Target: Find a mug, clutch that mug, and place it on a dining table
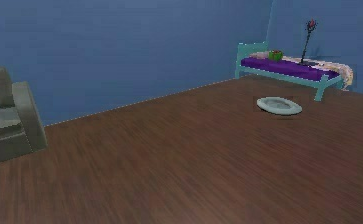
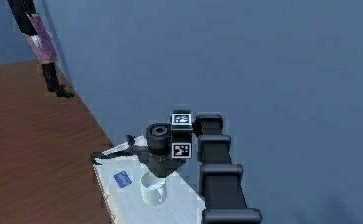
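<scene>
Arm side view. My arm, a dark segmented bar, rises from the picture's bottom edge just beside the white worktop. It slants up toward the blue wall behind the worktop and ends at two white marker squares. My gripper lies next to these squares, above the worktop's far half, with its dark rounded body uppermost. The fingers merge with the body and cannot be traced singly.

A pale glassy vessel, the mug, stands on the worktop below the gripper's rounded body, away from the fingertips. Its handle can be seen on its right side. The vessel rests on the worktop there, and the gripper does not grasp it.

A small blue card lies on the worktop, just beside the vessel. At the worktop's far corner a thin grey thing is too small to identify. The worktop's near end is cut off by the bottom edge. Well apart from the worktop, across the wooden floor, a dark upright thing draped in pink is cut off by the top edge.
</scene>
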Robot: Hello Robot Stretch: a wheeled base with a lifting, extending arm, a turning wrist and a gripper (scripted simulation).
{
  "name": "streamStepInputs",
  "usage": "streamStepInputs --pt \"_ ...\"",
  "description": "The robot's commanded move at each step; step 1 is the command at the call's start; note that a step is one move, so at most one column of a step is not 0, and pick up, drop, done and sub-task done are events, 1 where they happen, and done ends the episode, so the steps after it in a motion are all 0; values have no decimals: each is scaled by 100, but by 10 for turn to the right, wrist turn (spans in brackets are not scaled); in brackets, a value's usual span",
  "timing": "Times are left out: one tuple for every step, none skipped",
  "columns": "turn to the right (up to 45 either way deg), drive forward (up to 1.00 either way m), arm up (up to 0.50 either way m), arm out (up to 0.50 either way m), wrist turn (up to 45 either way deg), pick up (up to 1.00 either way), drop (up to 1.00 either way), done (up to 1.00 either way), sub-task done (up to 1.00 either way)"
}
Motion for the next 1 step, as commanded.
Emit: streamStepInputs --pt "0 0 0 0 330 0 0 0 0"
